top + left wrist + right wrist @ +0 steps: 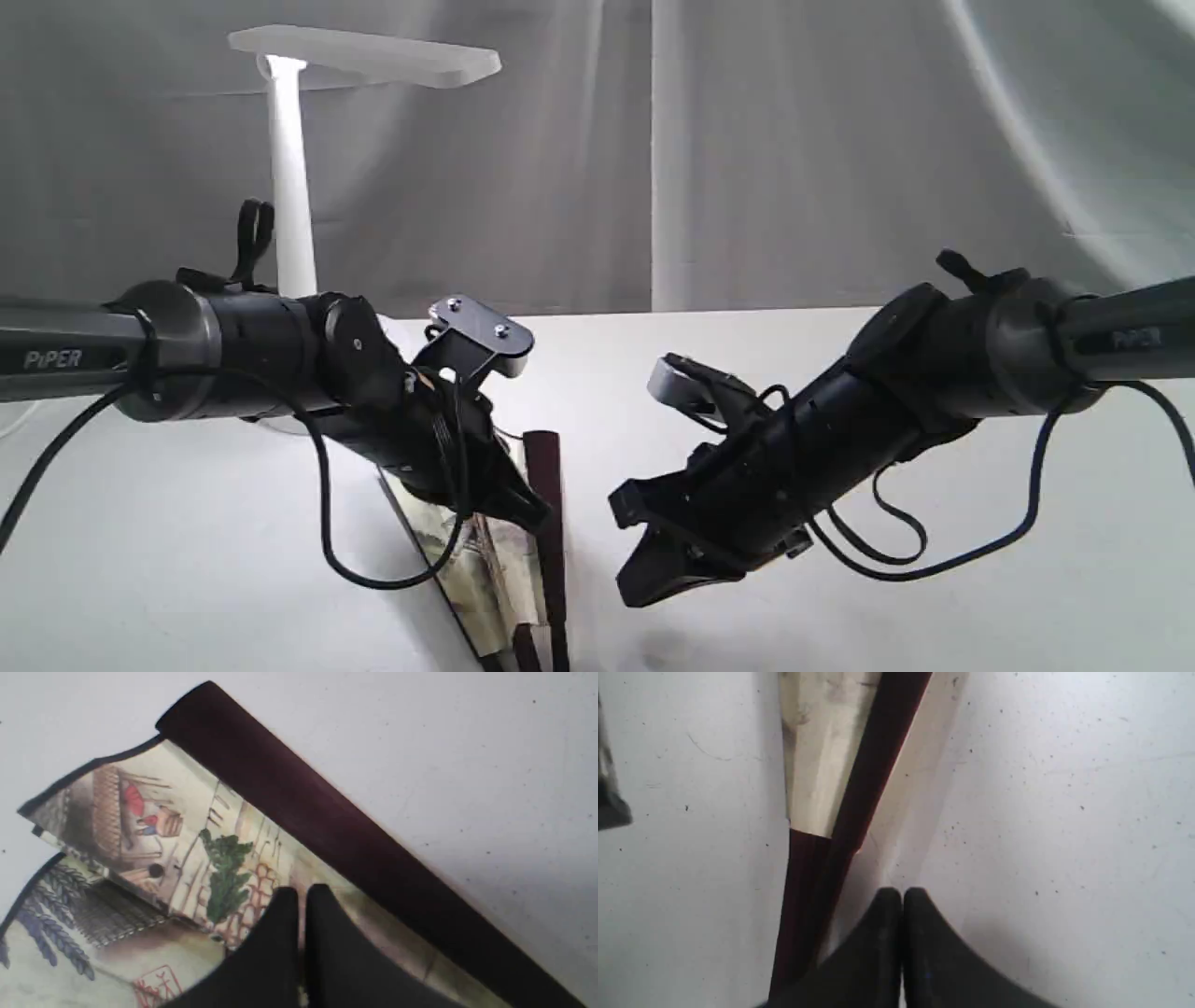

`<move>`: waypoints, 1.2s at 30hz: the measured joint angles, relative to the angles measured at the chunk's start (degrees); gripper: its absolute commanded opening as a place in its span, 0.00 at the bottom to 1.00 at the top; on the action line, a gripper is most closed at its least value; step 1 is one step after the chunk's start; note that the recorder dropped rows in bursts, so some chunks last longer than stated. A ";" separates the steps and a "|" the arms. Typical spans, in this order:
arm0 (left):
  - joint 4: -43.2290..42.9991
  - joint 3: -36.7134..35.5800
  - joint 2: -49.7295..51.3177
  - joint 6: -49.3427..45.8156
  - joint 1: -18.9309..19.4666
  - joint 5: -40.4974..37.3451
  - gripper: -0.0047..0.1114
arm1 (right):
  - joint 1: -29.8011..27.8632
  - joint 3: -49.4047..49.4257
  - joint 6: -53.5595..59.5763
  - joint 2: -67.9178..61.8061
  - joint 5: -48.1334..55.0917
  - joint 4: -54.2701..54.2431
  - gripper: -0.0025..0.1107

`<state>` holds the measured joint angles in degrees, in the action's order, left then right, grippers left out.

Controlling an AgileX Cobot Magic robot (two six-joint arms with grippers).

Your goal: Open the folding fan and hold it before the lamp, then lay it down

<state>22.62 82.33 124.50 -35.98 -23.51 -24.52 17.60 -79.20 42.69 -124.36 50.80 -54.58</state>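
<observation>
The folding fan (495,569) lies partly spread on the white table at the front centre, its dark guard stick (549,504) on the right. My left gripper (530,511) is shut, its tips just over the painted paper (187,826); nothing shows between the fingers (285,914). Just right of the fan's ribs (808,896), my right gripper (627,588) hangs shut and empty. Its wrist view shows the cream paper and dark stick (873,756) beside the fingertips. The white lamp (289,187) stands at the back left, behind the left arm.
A white table (840,607) carries everything, with a grey curtain (794,140) behind it. Black cables (327,523) loop under both arms. The lamp's flat head (373,56) juts right above the left arm.
</observation>
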 measured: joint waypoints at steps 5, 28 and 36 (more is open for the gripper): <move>-0.10 0.00 2.29 0.00 0.00 1.06 0.04 | 0.00 0.00 0.00 0.00 0.00 0.53 0.02; -1.60 0.08 -1.91 0.00 0.12 -4.23 0.04 | 2.50 0.00 -0.90 0.00 -2.74 -1.97 0.02; -1.60 -0.03 -7.70 0.00 0.12 -6.56 0.04 | 2.50 0.00 -0.90 0.00 -6.90 -1.85 0.18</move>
<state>21.03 82.30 116.80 -35.98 -23.39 -31.08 20.09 -79.20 41.79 -124.36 43.91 -56.43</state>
